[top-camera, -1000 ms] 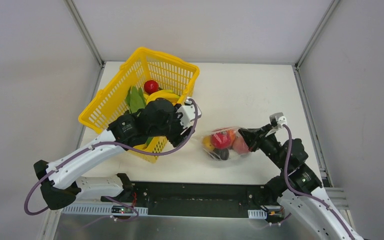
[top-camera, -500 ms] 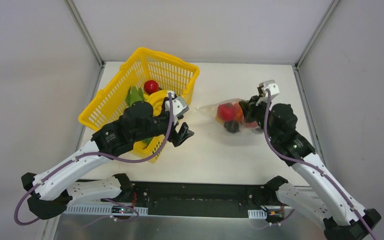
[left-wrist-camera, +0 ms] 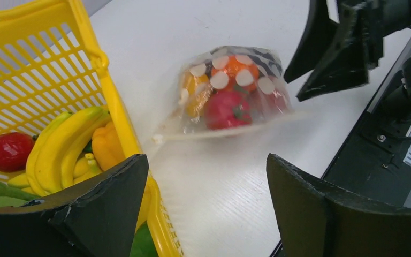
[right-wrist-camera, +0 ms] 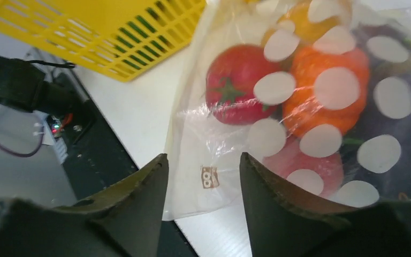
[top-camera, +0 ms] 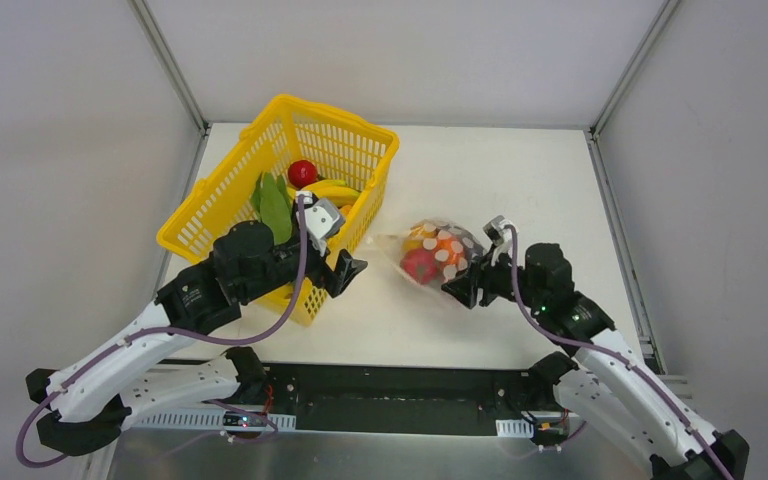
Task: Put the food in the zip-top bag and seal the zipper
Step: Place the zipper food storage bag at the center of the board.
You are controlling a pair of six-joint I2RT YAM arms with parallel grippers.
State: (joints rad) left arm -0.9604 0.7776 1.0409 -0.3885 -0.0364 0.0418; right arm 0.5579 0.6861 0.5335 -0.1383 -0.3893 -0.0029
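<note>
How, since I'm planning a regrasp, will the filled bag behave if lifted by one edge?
Probably floppy: the bag shows thin film crinkled around the fruit. The rounded pieces would likely slump toward the low end. Its glossy plastic may slip in a grip.

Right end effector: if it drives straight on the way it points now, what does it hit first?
The clear, white-dotted plastic bag of toy food, directly ahead of the open right end effector; remaining gap unclear.

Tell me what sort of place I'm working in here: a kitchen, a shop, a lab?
Probably a lab test cell, not a kitchen: a white table boxed in by blank grey panels on metal frame posts, with glossy toy food in a yellow basket and a dotted bag.
</note>
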